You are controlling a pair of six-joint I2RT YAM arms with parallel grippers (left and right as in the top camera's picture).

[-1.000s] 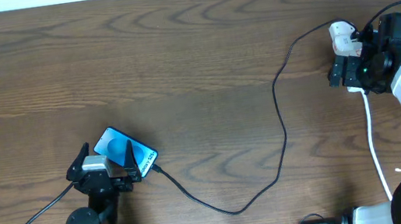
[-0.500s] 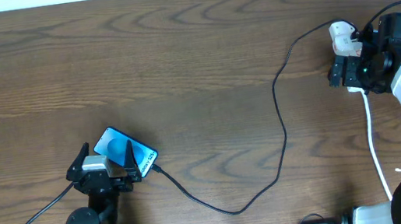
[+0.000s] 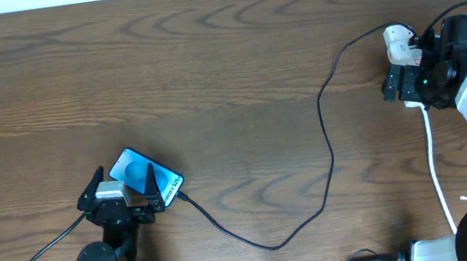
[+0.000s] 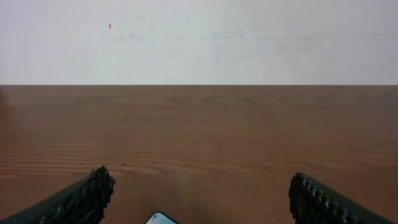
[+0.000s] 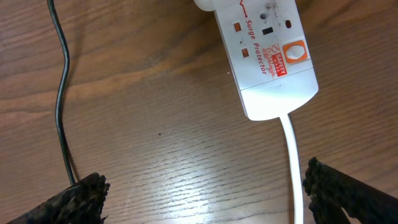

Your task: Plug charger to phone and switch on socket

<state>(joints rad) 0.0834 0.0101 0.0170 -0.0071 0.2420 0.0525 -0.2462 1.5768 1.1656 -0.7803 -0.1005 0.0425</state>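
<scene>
Nearest the base, the left pincer (image 3: 125, 184) stands wide apart with the phone (image 3: 146, 178) lying on the table well below its fingers, gripping nothing. The charger (image 3: 327, 145) runs from the phone's edge across the table (image 3: 207, 70) towards the socket (image 5: 267, 56). Farther out, the right pincer (image 5: 208, 194) hangs over the socket, also spread wide and empty. Nothing has moved since a second ago.

Overhead camera looked straight down on the whole bench (image 3: 223, 59). Left wrist camera faced level across it to a wall (image 4: 199, 37). Right wrist camera viewed the socket (image 5: 267, 62) closely; overhead shared it.
</scene>
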